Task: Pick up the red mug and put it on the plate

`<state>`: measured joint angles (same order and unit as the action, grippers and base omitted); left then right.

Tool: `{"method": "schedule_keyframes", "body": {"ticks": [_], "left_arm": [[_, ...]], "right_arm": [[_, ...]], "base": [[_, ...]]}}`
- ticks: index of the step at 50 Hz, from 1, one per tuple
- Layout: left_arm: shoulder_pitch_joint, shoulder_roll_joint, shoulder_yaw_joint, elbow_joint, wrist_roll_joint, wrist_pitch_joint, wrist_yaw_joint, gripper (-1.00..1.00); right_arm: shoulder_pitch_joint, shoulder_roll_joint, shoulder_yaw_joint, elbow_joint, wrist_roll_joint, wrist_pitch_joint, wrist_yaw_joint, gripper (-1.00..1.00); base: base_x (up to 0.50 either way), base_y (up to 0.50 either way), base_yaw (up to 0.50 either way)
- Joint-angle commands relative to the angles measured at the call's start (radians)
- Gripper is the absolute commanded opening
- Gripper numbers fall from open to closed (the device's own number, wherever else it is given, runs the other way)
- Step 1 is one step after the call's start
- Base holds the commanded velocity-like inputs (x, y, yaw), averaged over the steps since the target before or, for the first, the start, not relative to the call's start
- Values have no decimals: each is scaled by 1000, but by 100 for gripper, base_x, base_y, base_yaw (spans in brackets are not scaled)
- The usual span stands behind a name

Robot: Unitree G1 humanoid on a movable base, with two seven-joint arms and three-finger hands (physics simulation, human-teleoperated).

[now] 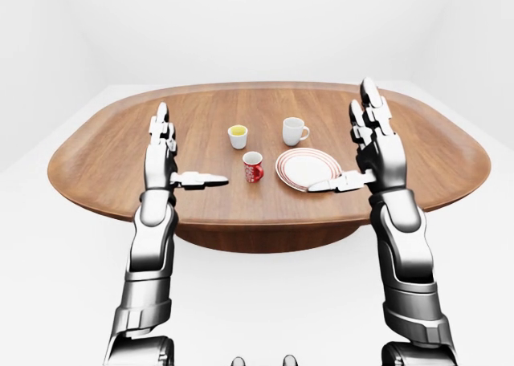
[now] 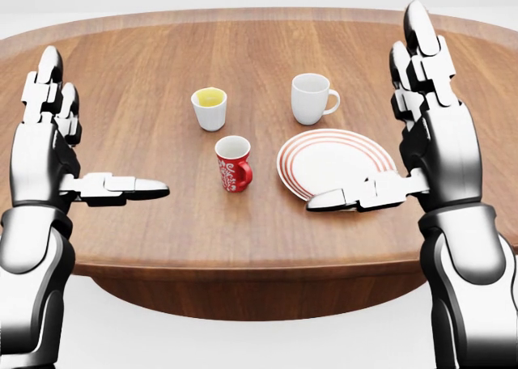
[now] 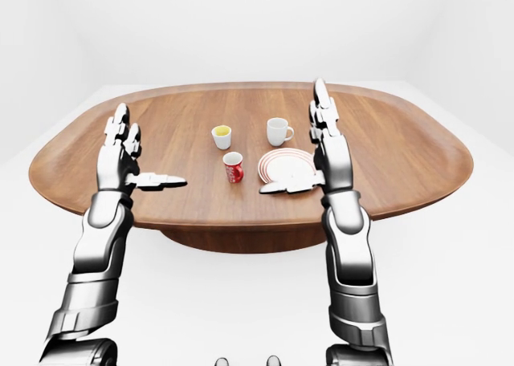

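Observation:
The red mug [image 2: 233, 164] stands upright on the wooden table [image 2: 243, 248], its handle turned to the right in the head view. Just right of it lies the white plate [image 2: 333, 160] with red rings, nothing on it. My left hand [image 2: 105, 125] is raised at the left, well apart from the mug, fingers up and thumb pointing inward, open. At the right my right hand [image 2: 364, 106] is held the same way, open, and its thumb crosses the plate's lower edge in the picture. Neither hand holds anything.
A white mug [image 2: 310, 98] stands above the plate in the head view. A small white cup [image 2: 209, 108] with yellow inside stands above the red mug. The table's near edge runs across the bottom of the view.

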<state>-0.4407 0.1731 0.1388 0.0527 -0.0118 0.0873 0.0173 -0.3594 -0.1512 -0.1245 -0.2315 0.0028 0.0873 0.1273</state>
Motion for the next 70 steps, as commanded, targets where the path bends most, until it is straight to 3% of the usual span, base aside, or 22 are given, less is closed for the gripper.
{"method": "schedule_keyframes", "body": {"ticks": [1, 34, 70], "left_arm": [[-55, 25, 14, 7, -8, 0, 0, 100], [-51, 23, 11, -16, 2, 0, -5, 100], [-50, 21, 10, -16, 6, 0, -8, 100]], "right_arm": [[-55, -23, -13, -29, 5, 0, 12, 100], [-63, -19, -2, -27, -11, 0, 21, 100], [-66, -15, 0, -30, -17, 0, 27, 100]], "base": [[0, 0, 0], [0, 0, 0], [24, 0, 0]]}}
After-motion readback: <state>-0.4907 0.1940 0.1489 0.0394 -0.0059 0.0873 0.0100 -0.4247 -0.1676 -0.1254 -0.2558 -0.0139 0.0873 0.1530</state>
